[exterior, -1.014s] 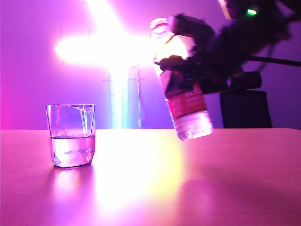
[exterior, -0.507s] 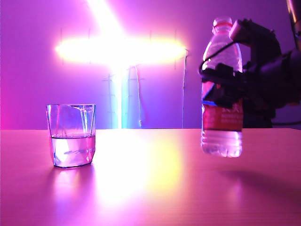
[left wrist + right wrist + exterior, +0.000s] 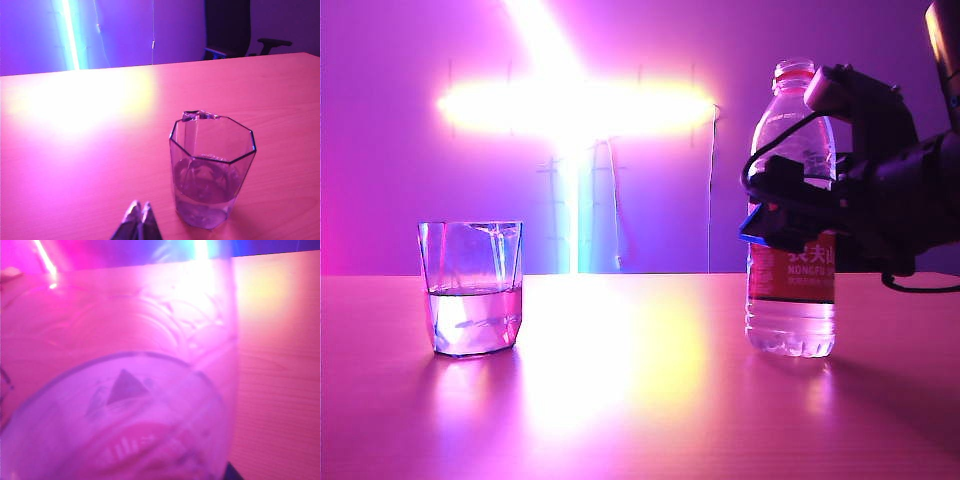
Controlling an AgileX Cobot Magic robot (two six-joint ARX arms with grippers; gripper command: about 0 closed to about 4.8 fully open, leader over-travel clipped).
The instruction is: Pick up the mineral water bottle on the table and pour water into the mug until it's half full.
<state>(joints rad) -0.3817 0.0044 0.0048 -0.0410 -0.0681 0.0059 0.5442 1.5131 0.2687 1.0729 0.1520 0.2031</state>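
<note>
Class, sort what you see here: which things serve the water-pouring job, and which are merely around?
Job: mineral water bottle upright on the table, right gripper around it; mug; left gripper, shut, near the mug.
Around: dark chair; bright light strips.

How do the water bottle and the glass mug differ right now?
The mineral water bottle is tall, with a red label; the mug is short, faceted and unlabelled. The bottle stands right of the mug, with the right gripper around its middle; the mug stands free, the left gripper shut beside it. Both are clear, upright on the table and hold water.
</note>
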